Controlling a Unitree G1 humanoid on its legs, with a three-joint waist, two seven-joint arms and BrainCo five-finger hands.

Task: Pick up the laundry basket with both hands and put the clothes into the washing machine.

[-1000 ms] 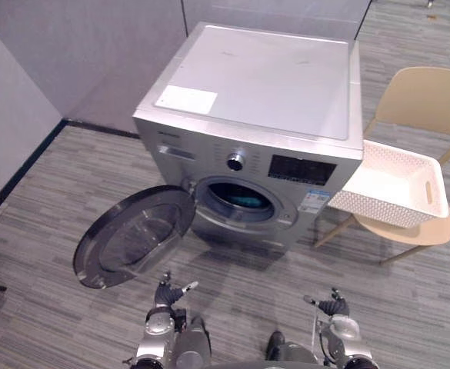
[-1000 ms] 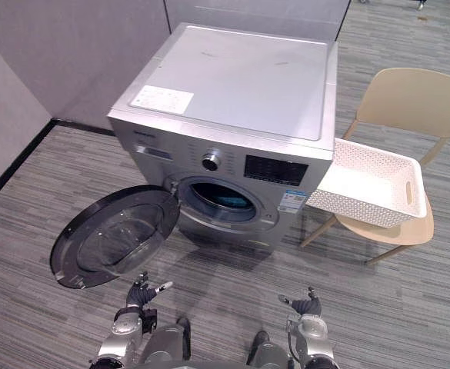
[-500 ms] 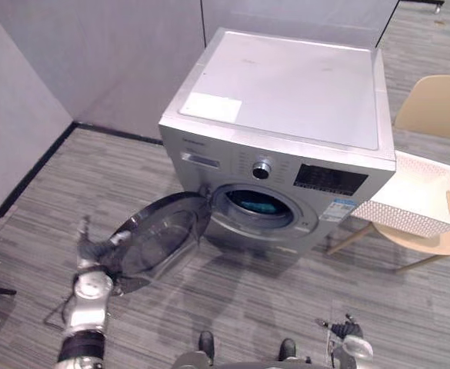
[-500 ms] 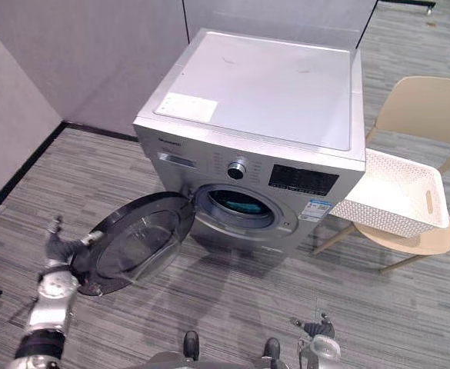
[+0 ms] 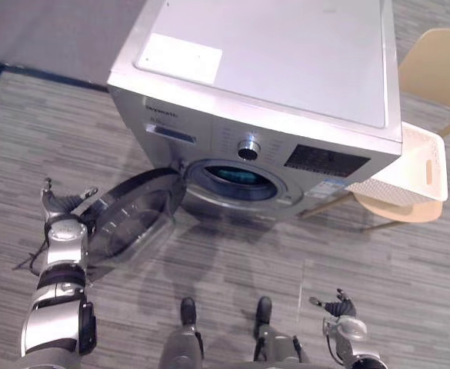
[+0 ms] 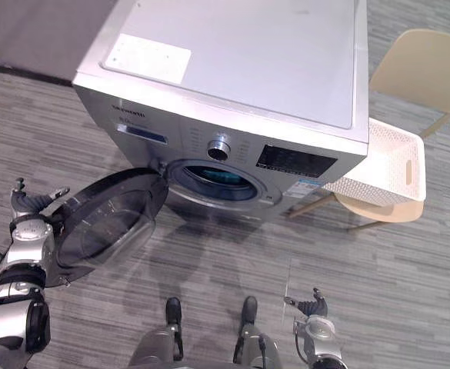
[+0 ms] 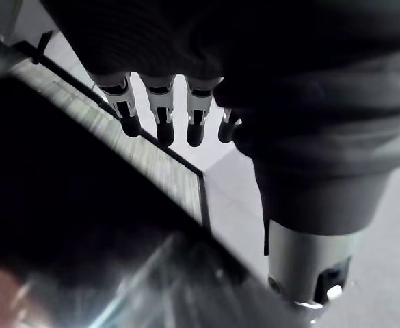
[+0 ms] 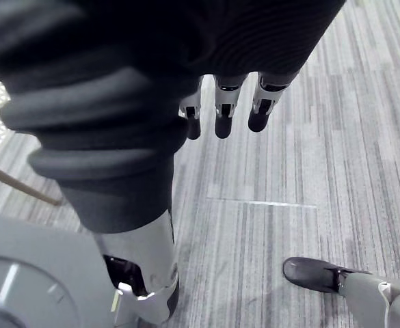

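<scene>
The silver washing machine (image 5: pixel 271 69) stands with its round door (image 5: pixel 136 223) swung open to its left. Something blue lies inside the drum (image 5: pixel 236 175). A white lattice laundry basket (image 5: pixel 421 165) rests on a beige chair (image 5: pixel 432 69) to the machine's right, half hidden behind its corner. My left hand (image 5: pixel 61 227) is at the door's outer rim, open, with straight fingers (image 7: pixel 162 116) beside the dark rim. My right hand (image 5: pixel 341 323) hangs low over the floor in front of the machine, open, its fingers (image 8: pixel 223 113) straight and holding nothing.
Grey striped carpet (image 5: pixel 232 269) lies in front of the machine. The open door takes up the floor at front left. A grey wall with a dark skirting (image 5: pixel 48 77) runs behind the machine on the left.
The camera has moved closer and looks more steeply down. My left hand has risen from beside my body to the door's rim and is still moving. The right hand stays low.
</scene>
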